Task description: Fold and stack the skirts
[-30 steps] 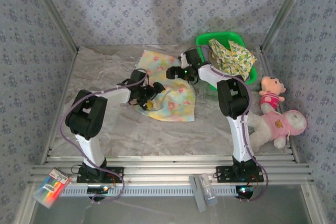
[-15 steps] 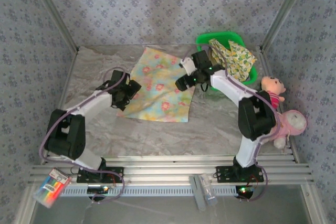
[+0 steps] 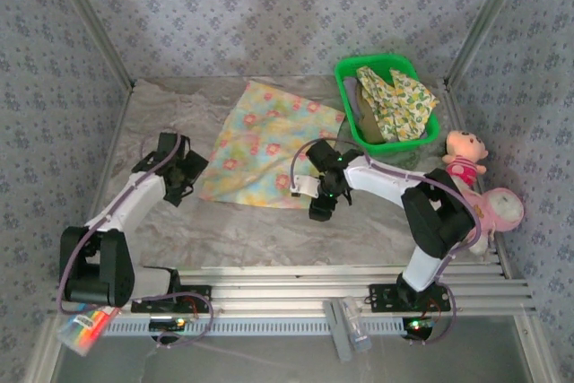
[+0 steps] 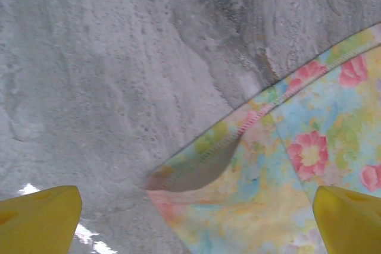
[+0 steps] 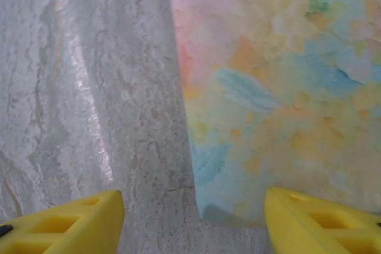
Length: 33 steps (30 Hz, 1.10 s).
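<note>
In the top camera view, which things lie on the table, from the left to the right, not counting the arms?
Floral skirt → green basket, holding the fruit-print skirt → pink plush toys.

No text, label, brand or number can be read. The colourful packet at the near left, beside the left arm's base, shows bright stripes, and any lettering on it is too small to make out. The big pink plush toy at the right edge of the desk carries a small yellow badge on its chest, too blurred to read.
</note>
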Tool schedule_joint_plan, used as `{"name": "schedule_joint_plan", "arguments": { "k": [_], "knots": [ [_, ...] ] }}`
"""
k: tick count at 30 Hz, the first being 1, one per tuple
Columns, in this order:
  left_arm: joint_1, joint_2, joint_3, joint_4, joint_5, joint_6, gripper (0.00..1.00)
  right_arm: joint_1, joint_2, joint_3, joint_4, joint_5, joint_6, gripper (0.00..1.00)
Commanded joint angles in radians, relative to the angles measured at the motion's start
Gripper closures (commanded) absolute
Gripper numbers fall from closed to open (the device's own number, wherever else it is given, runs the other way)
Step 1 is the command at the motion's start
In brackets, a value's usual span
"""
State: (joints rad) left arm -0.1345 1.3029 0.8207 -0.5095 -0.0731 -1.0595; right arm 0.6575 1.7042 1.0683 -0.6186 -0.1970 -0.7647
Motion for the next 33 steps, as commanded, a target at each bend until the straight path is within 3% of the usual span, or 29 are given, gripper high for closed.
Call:
{"name": "schedule_joint_plan", "arguments": {
  "k": [1,5,20,27,33],
  "knots": [
    [0.009,-0.010,-0.003,-0.048,0.033,0.070,0.03,0.024,-0.020,-0.037,0.004,-0.020,-0.075,0.44],
    [0.009,0.033,0.009,-0.069,0.075,0.108,0.09,0.032,-0.006,-0.054,0.071,0.016,-0.088,0.55],
    [0.008,0.147,0.024,-0.028,0.144,0.155,0.21,0.040,0.040,-0.063,0.132,0.113,-0.103,0.69],
    [0.004,0.216,0.048,-0.034,0.219,0.234,0.31,0.040,0.013,-0.109,0.155,0.115,-0.111,0.97],
    [-0.027,0.273,0.093,-0.022,0.263,0.285,0.40,0.040,0.008,-0.116,0.174,0.117,-0.112,1.00]
  ]
}}
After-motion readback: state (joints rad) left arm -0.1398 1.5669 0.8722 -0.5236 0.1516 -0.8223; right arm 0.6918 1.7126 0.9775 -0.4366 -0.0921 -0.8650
